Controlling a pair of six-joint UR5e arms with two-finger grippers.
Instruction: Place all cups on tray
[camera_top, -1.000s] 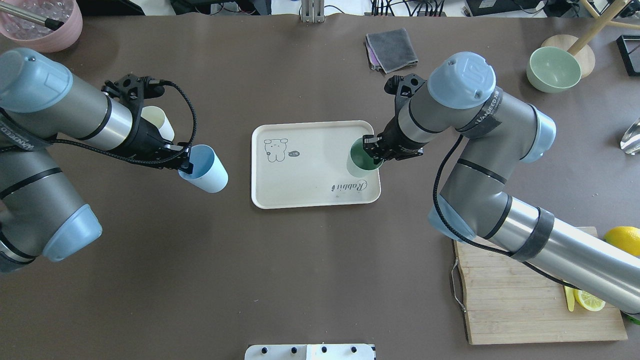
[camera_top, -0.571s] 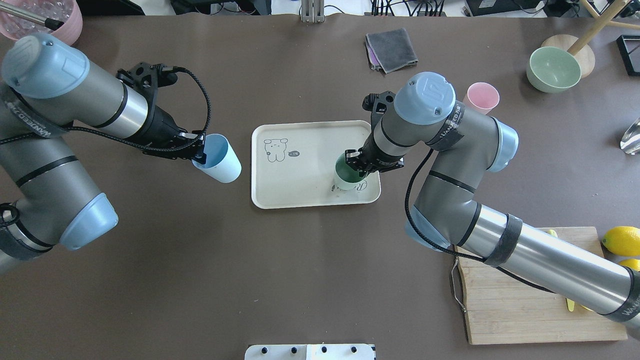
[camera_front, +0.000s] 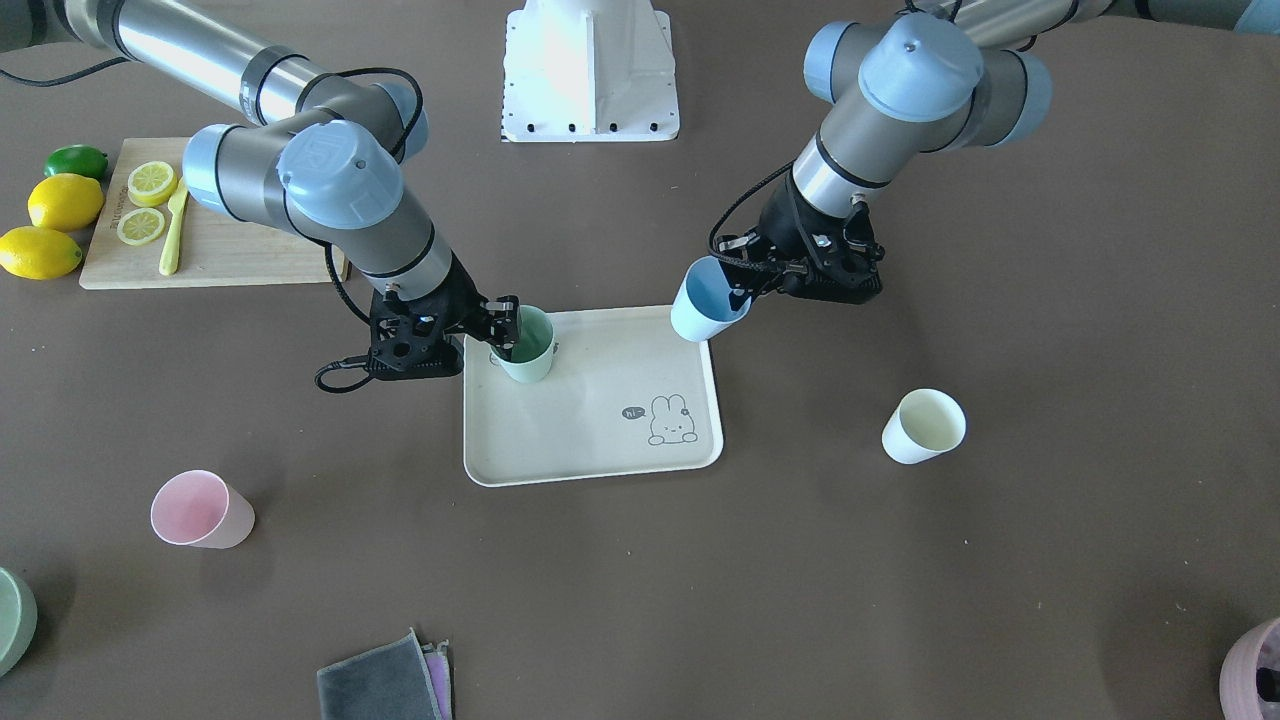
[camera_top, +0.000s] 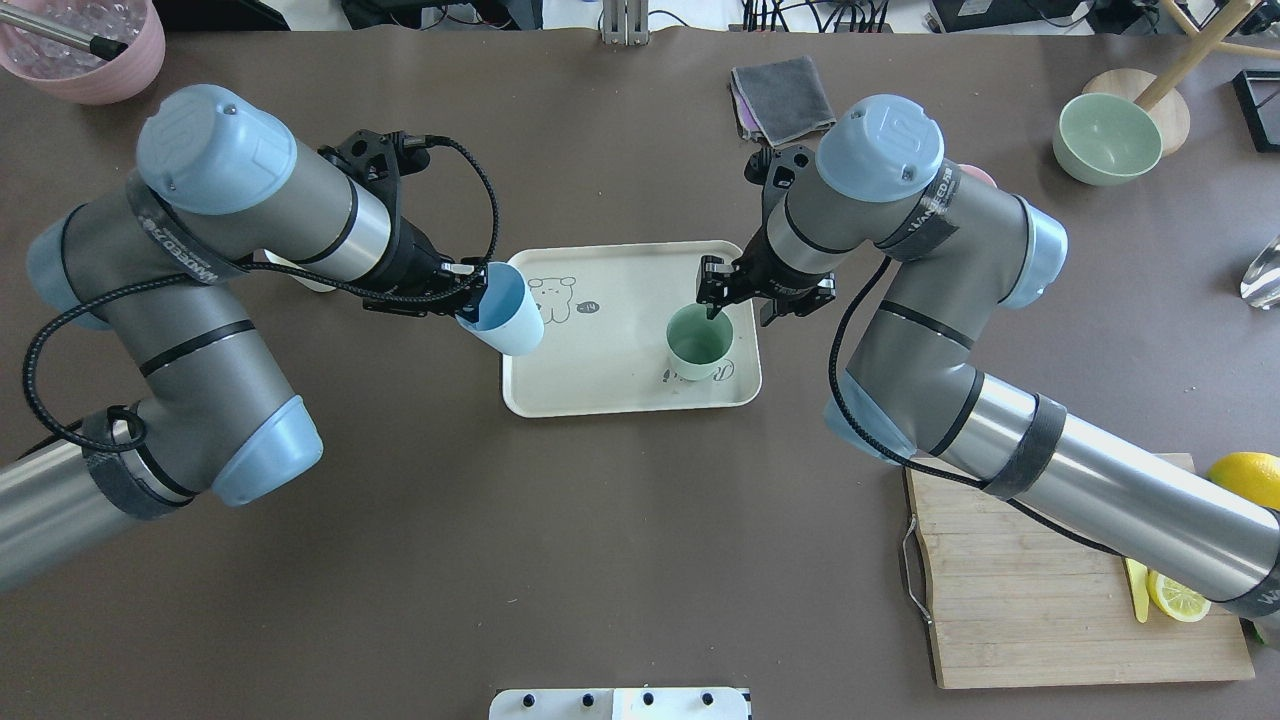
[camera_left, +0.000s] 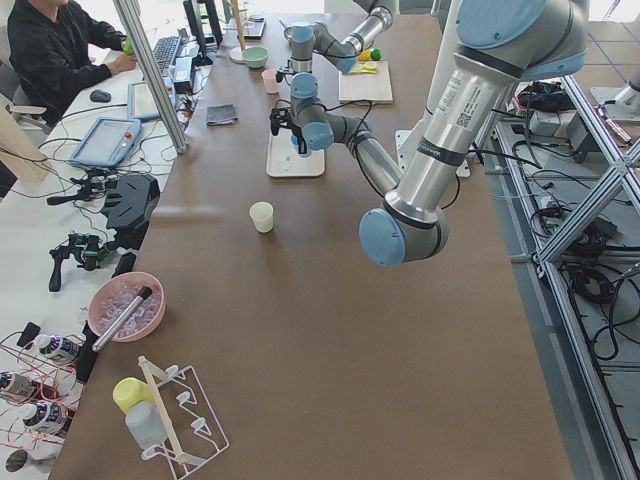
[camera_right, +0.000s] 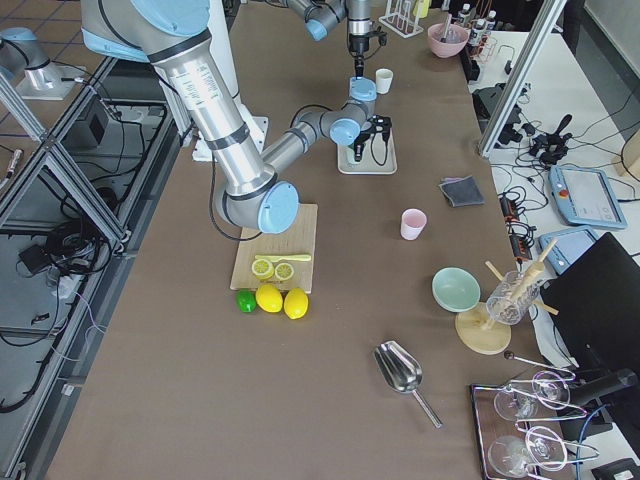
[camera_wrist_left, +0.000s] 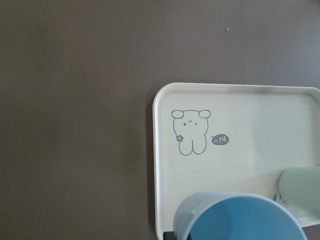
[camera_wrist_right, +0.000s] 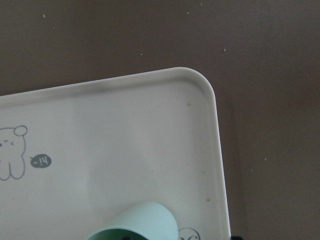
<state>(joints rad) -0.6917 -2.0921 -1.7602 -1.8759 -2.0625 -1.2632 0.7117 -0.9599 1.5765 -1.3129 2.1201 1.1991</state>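
Left tool (camera_top: 474, 298) grips the tilted blue cup (camera_top: 510, 325) over the tray (camera_top: 610, 380) edge; the tray, with the green cup on it, lies to its right. Right tool (camera_top: 713, 300) meets the green cup (camera_top: 698, 342), grip unclear.

Brown table (camera_top: 600, 560), tray (camera_top: 600, 370), cream cup (camera_front: 923, 426), pink cup (camera_front: 200, 510), cutting board (camera_top: 1050, 600), grey cloth (camera_top: 785, 95), green bowl (camera_top: 1107, 138)
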